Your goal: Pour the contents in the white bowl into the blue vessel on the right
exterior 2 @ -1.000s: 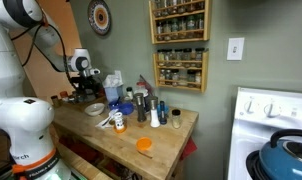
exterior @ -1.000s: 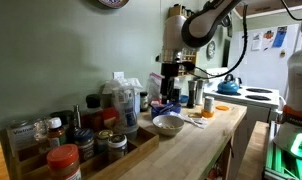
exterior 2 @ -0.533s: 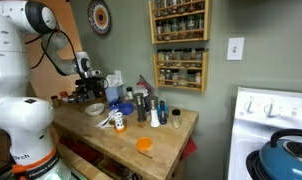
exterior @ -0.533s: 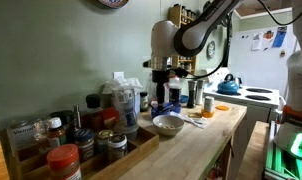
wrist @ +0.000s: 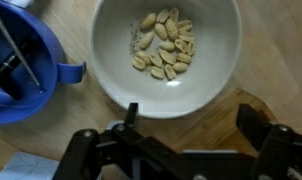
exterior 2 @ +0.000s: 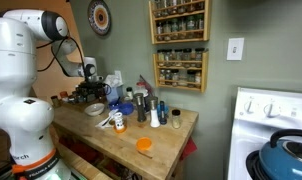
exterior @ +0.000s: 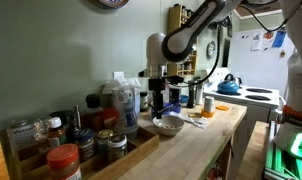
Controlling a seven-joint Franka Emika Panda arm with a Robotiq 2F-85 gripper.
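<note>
Though crowded with jars [exterior: 53, 128], wooden kitchen counter [exterior: 196, 150] beneath wide-spread gripper [wrist: 191, 125], white bowl [wrist: 216, 60] just below.

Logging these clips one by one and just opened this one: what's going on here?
The arm's end effector is open and poised over the white bowl, which holds a small pile of pale nuts. It grips nothing. The blue vessel stands just beside the bowl on the wooden counter, so the pour has not begun.
</note>
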